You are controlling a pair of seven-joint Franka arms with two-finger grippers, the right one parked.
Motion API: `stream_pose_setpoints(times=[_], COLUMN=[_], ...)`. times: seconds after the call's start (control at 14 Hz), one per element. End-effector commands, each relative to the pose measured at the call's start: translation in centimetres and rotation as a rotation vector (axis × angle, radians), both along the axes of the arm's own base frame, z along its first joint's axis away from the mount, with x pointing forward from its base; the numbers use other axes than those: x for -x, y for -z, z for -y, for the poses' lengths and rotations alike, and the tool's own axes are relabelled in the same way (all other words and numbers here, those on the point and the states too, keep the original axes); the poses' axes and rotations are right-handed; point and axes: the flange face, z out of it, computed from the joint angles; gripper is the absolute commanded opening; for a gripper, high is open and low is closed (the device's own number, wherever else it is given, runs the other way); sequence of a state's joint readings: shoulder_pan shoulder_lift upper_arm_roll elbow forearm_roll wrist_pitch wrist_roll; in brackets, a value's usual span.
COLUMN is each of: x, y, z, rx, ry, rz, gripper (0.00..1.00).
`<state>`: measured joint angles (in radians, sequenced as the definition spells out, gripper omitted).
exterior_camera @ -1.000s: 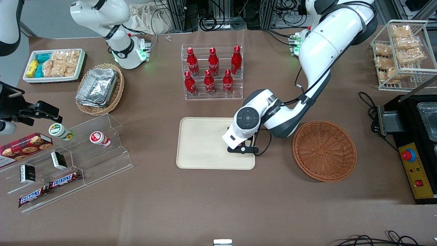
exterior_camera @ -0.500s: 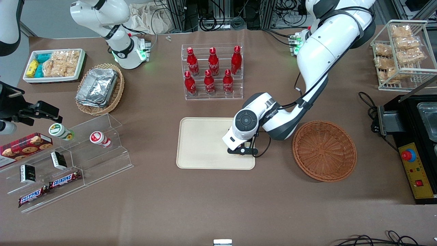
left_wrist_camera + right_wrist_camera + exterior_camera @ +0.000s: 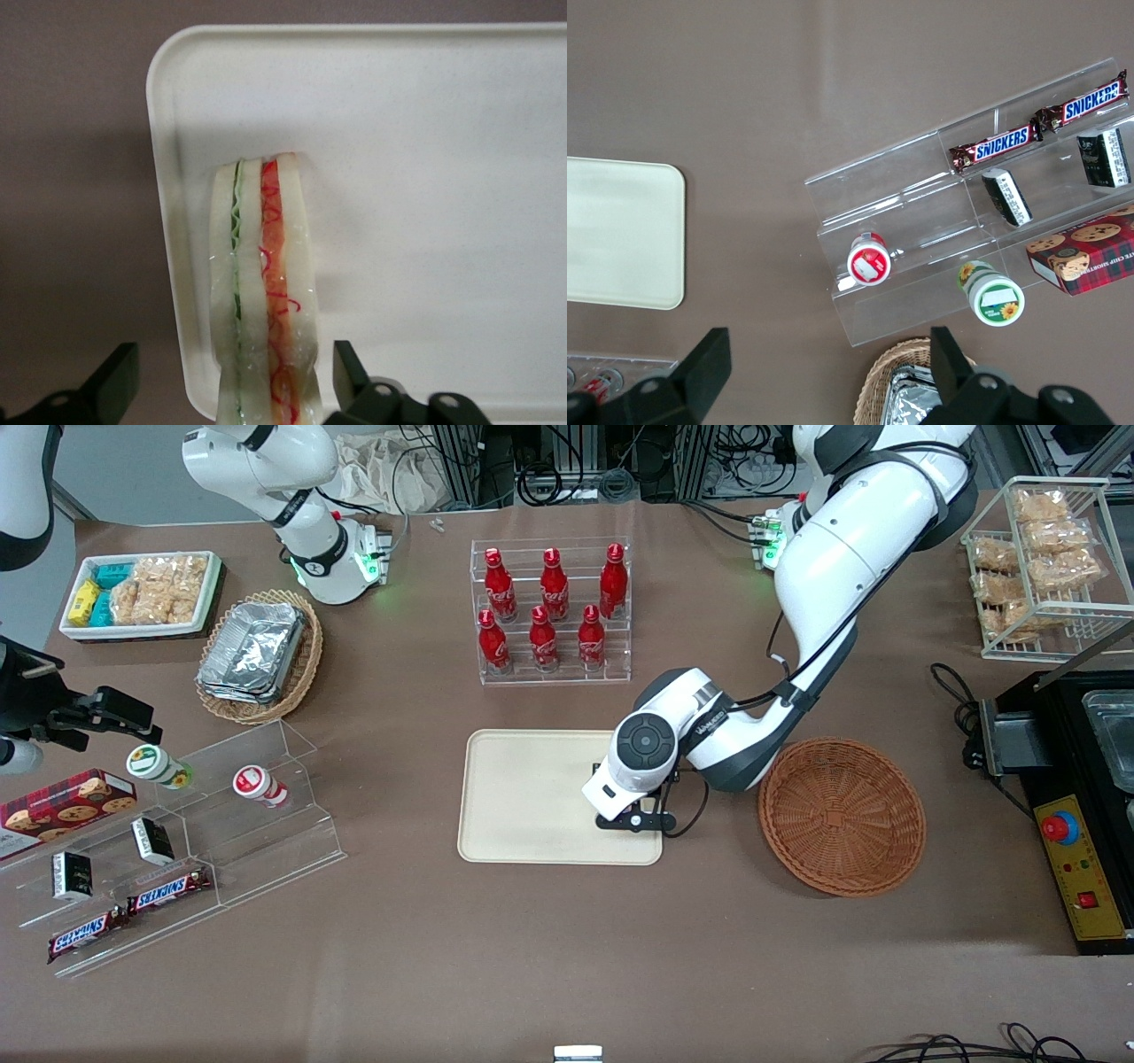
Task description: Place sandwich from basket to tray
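Claw (image 3: 235, 390) spread wide, straddling one sandwich (image 3: 263, 292) lying on one tray (image 3: 425, 177); one basket (image 3: 842, 815) beside.

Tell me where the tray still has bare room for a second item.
The tray is bare from its bottle-rack edge across toward the parked arm's end. It is crowded only at the basket end, where the sandwich lies and the open gripper hovers above it.
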<state>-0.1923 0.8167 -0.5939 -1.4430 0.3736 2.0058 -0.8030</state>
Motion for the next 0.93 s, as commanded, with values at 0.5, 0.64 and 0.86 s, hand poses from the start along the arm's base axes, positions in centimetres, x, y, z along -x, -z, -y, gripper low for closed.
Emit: stream_pose_setpoints(times=[0.5, 0.64, 0.86], x=[-2.7, -3.1, -2.8], y=[-18.6, -21.3, -23.9], z=[-9.9, -12.4, -14.8], rx=[-0.04, -0.018, -0.039], ry=[-0.037, -0.051, -0.047], rz=[0.038, 0.042, 0.044], gripper=[1.0, 1.0, 1.0])
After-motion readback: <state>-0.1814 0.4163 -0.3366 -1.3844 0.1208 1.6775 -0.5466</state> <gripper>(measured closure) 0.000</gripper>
